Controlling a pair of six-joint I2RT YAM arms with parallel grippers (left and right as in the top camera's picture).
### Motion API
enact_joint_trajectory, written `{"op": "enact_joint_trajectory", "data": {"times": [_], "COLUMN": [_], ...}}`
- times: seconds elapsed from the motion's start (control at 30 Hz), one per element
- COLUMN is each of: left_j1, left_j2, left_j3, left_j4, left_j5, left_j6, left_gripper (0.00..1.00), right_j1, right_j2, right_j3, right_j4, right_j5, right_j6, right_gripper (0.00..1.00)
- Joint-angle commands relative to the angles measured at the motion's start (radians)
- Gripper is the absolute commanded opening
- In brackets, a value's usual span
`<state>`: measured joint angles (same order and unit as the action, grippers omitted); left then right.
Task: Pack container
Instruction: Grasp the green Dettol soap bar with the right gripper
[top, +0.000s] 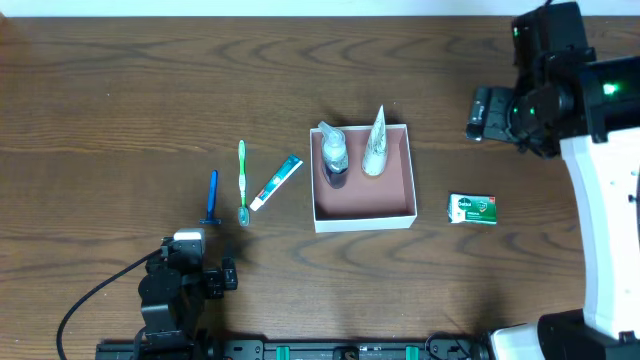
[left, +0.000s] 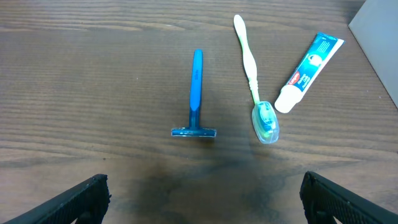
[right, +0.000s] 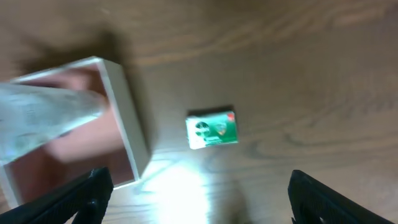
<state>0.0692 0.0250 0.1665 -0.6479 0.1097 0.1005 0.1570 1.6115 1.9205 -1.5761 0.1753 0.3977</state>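
Hovering empty with jaws spread, the left gripper (left: 205, 205) faces the razor (left: 196, 93), toothbrush (left: 252, 74) and toothpaste (left: 308, 71), the right gripper (right: 199, 205) the soap packet (right: 212, 129) — all outside the container (top: 365, 220), which sits mid-table holding a bottle (top: 335, 158) and a clear tube (top: 374, 145). Packing looks partway done; next, one gripper must descend squarely over its item.
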Motion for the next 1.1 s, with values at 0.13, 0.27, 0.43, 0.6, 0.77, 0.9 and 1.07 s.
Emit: {"op": "enact_joint_trajectory", "data": {"times": [0.13, 0.27, 0.43, 0.6, 0.77, 0.9, 1.07], "left_j1": [0.002, 0.002, 0.002, 0.002, 0.002, 0.002, 0.002], "left_j2": [-0.002, -0.002, -0.002, -0.002, -0.002, -0.002, -0.002], "left_j3": [-0.009, -0.009, -0.009, -0.009, -0.009, -0.009, -0.009], "left_j4": [-0.001, -0.001, -0.001, -0.001, -0.001, -0.001, -0.001], "left_j5": [0.014, 0.014, 0.014, 0.014, 0.014, 0.014, 0.014], "left_j6": [-0.016, -0.016, -0.016, -0.016, -0.016, -0.016, -0.016], "left_gripper": [0.98, 0.98, 0.98, 0.98, 0.98, 0.98, 0.98], "right_j1": [-0.027, -0.047, -0.079, -0.126, -0.149, -0.151, -0.159], "right_j2": [0.025, 0.025, 0.025, 0.025, 0.025, 0.025, 0.025], "right_j3": [-0.350, -0.549, -0.713, -0.817, -0.894, -0.966, -1.033], "right_j4": [0.152, 0.262, 0.396, 0.517, 0.657, 0.764, 0.848], "right_j5": [-0.072, -0.090, -0.158, -0.158, -0.208, -0.210, -0.210], "right_j6": [0.100, 0.308, 0.457, 0.575, 0.630, 0.688, 0.732], "right_gripper": [0.90, 0.91, 0.93, 0.94, 0.92, 0.91, 0.88]}}
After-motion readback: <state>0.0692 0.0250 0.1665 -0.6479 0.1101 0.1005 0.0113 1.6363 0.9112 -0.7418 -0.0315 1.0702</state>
